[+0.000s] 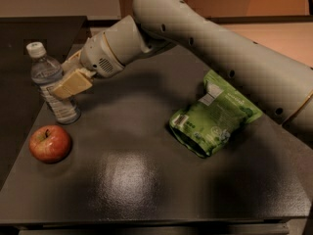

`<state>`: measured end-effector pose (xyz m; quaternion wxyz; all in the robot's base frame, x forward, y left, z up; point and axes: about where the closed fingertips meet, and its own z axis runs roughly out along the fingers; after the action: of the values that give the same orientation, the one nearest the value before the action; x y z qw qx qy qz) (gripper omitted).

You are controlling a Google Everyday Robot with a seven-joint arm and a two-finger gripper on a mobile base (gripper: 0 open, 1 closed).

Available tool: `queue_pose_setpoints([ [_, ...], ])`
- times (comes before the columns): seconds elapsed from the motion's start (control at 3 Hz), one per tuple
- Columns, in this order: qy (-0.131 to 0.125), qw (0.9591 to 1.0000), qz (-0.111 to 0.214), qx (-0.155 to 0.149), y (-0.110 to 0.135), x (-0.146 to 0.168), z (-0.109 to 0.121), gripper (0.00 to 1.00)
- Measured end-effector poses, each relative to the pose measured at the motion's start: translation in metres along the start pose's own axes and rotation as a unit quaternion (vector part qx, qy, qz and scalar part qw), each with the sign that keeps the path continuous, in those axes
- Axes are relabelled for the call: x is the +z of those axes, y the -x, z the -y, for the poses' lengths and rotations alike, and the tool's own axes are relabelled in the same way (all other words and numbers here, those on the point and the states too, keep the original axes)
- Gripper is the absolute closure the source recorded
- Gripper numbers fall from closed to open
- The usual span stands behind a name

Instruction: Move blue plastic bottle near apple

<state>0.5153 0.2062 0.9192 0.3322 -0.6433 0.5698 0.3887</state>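
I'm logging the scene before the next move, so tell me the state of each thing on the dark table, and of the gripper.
Clear blue-tinted plastic bottle: upright on the dark table, white cap on, just behind the apple.
Round red apple: whole, stem up, near the table's left edge, apart from the bottle.
Crumpled green snack bag: lying down, right of centre.
Gripper: at the bottle's middle; whether it grips cannot be told.

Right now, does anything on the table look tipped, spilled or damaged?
Nothing stands out. The blue plastic bottle stands upright and capped at the far left, with the gripper at its middle. The apple sits whole just in front of it. The green snack bag lies crumpled to the right, with nothing spilled.
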Motion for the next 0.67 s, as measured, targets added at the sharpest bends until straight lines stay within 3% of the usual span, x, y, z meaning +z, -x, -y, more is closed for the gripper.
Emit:
queue_pose_setpoints([
  [0.67,0.004,1.0,-0.001,-0.002,0.0016,0.0034,-0.0023,0.12],
])
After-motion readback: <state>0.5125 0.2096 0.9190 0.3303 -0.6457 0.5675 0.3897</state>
